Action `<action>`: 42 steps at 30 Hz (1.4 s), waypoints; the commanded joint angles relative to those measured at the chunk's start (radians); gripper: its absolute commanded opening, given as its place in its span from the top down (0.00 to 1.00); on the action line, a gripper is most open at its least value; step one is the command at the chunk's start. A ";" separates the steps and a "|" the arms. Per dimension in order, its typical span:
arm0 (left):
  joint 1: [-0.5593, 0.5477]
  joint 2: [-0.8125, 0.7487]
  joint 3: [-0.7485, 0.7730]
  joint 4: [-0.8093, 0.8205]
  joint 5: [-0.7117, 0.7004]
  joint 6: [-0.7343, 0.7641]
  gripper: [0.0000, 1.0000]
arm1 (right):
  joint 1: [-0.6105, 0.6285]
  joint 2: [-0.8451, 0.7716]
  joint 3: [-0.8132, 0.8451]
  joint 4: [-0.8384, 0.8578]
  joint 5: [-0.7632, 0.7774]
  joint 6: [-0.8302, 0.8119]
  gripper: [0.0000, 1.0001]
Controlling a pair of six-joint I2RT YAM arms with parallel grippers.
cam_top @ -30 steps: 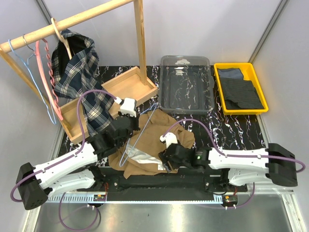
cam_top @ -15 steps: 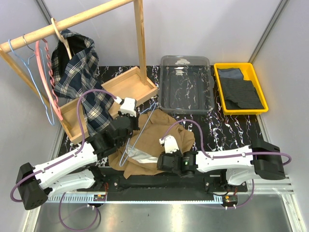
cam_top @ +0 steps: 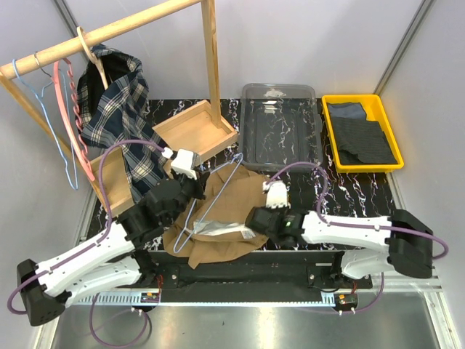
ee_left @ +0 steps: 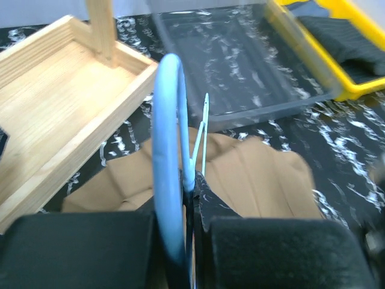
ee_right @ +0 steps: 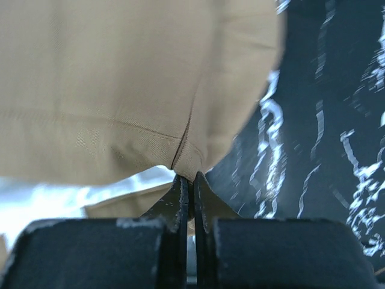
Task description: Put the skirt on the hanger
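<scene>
Surroundings: the black marbled desk carries a wooden tray at far left. A clear plastic bin sits at centre, and a yellow bin holding dark grey cloth at far right. A plaid shirt hangs from the wooden rail and drapes down to the tray's left end, just beside the left arm's wrist.

Task items: the skirt lies crumpled on the desk between the two arms, near of the tray and clear bin, with whitish lining showing at its near edge. The hanger rests tilted across the skirt, one shoulder end toward the clear bin.

Left arm: reaches diagonally forward from the near-left base. The left tool is pressed onto the hanger's wire.

Right arm: lies low along the near edge, pointing left. The right tool is pressed together, pinching the skirt's edge.
</scene>
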 commanded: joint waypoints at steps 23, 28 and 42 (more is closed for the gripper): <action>0.001 -0.108 -0.171 0.256 0.396 0.020 1.00 | -0.408 0.003 -0.052 0.423 -0.197 -0.249 0.92; 0.001 -0.056 -0.155 0.319 0.226 -0.041 1.00 | -0.408 -0.075 -0.076 0.411 -0.219 -0.282 0.45; -0.036 0.125 0.019 0.389 -0.011 -0.007 1.00 | -0.290 -0.266 -0.076 0.380 -0.314 -0.492 0.55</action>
